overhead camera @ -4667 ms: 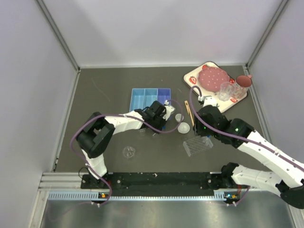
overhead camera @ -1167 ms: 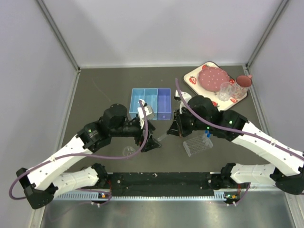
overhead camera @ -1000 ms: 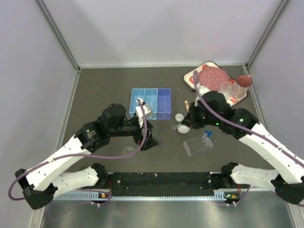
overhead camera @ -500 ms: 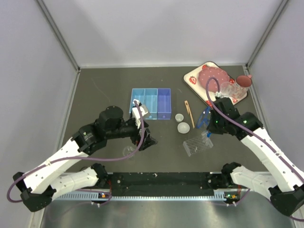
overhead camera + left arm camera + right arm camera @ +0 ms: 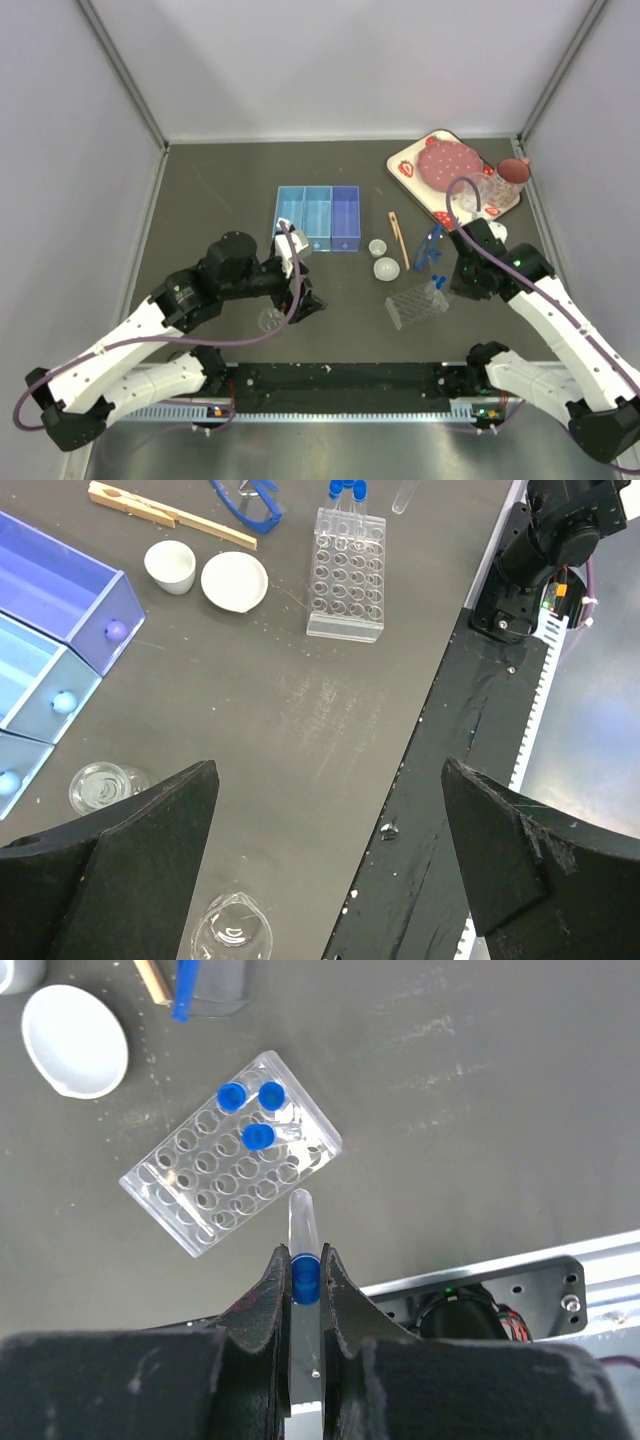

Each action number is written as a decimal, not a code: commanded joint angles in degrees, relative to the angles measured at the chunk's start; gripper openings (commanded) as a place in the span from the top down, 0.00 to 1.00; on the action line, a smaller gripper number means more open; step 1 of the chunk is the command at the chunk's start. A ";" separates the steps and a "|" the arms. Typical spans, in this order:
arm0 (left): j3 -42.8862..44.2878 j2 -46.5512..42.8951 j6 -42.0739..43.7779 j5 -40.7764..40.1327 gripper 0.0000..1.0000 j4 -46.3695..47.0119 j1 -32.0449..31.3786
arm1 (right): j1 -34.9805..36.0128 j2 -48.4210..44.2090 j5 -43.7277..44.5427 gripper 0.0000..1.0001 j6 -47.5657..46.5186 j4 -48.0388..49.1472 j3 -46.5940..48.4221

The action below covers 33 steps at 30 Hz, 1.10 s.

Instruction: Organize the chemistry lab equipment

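Observation:
My right gripper is shut on a clear tube with a blue cap, which hangs just past the near edge of the clear well rack. Three blue-capped tubes stand in that rack. From above, the right gripper is beside the rack's right end. My left gripper is open and holds nothing, hovering over the front middle of the table. Two clear round dishes lie below it. Wooden tongs lie beyond the rack.
A blue three-compartment box sits mid-table. Two small white bowls lie left of the tongs, and a blue-framed object right of them. The strawberry-print tray is at the back right. A black rail runs along the near edge.
My right arm has swung right from beside the white bowls to the rack, still holding the tube. My left arm has pulled back a little toward the near left, its gripper still open.

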 commanded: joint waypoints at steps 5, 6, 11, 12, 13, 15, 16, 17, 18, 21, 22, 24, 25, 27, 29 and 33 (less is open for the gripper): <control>-1.99 -2.28 0.66 0.13 0.01 2.61 -0.14 | -0.52 0.02 5.70 1.00 6.73 -4.40 -0.66; -2.08 -2.29 0.66 0.83 0.01 2.87 -0.23 | -0.52 0.29 5.79 1.00 7.00 -4.31 -1.01; -2.78 -2.46 0.57 1.27 0.01 3.14 -0.23 | -0.61 1.43 5.18 1.00 7.79 -0.81 -2.68; -2.87 -2.64 0.48 1.62 0.01 3.23 -0.23 | -0.52 1.61 5.17 1.00 7.70 -0.28 -2.94; -2.96 -2.55 0.48 1.89 0.01 3.40 -0.14 | -0.61 1.87 5.08 1.00 7.79 0.43 -3.12; -3.13 -2.64 0.48 1.89 0.01 3.31 -0.14 | -0.52 2.83 4.47 1.00 6.92 2.62 -3.91; -3.22 -2.64 0.48 1.97 0.01 3.40 -0.23 | -0.52 3.10 3.86 1.00 6.56 3.07 -4.00; -3.31 -2.64 0.48 1.89 0.01 3.49 -0.23 | -0.52 3.54 3.68 1.00 6.21 4.11 -4.09; -3.39 -2.73 0.48 1.89 0.01 3.49 -0.23 | -0.52 4.06 3.50 1.00 6.21 4.56 -4.17; -3.48 -2.64 0.48 1.97 0.01 3.49 -0.23 | -0.61 4.94 3.06 1.00 5.68 5.88 -4.17; -3.57 -2.64 0.48 1.80 0.01 3.58 -0.23 | -0.52 5.12 3.15 1.00 5.51 6.14 -4.26; -3.57 -2.64 0.48 1.54 0.01 3.49 -0.23 | -0.52 5.74 3.06 1.00 5.07 7.02 -4.70; -3.48 -2.73 0.48 1.54 0.01 3.49 -0.23 | -0.61 6.35 2.89 1.00 4.98 7.37 -4.79; -3.57 -2.73 0.48 1.27 0.01 3.58 -0.14 | -0.52 6.88 2.80 1.00 4.89 7.81 -5.14; -3.57 -2.73 0.48 1.27 0.01 3.49 -0.23 | -0.52 6.97 2.97 1.00 4.72 7.99 -5.23; -3.66 -2.81 0.57 1.18 0.01 3.58 -0.23 | -0.52 6.53 3.68 1.00 4.63 8.08 -5.76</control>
